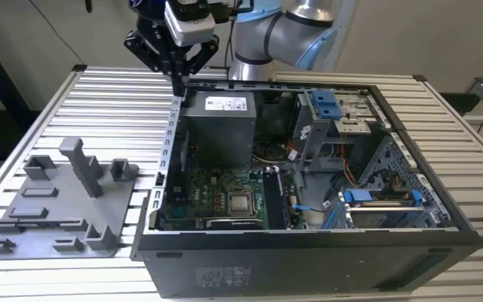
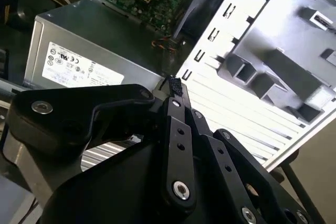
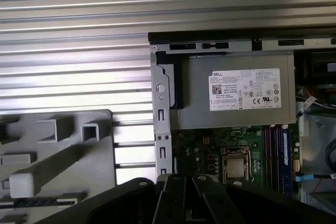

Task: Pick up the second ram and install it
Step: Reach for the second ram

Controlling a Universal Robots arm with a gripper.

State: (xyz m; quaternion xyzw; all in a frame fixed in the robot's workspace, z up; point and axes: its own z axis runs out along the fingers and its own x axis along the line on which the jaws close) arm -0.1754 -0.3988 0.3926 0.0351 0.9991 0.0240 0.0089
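In the exterior view my claw hangs pinched shut, holding nothing I can see, over the case's eleven o'clock corner, near the white printed label on the power supply.

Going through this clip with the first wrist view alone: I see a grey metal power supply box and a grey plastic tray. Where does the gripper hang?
Observer: In the exterior view the gripper hangs above the open black computer case, at the corner farthest from the camera on the exterior view's left, beside the grey metal power supply box.
Operator: Does anything tall stand on the tray?
Observer: The grey plastic tray has one tall upright post rising well above its shorter blocks.
Operator: What lies beyond the power supply?
Observer: Blue plastic latches on a metal drive cage, toward the exterior view's right.
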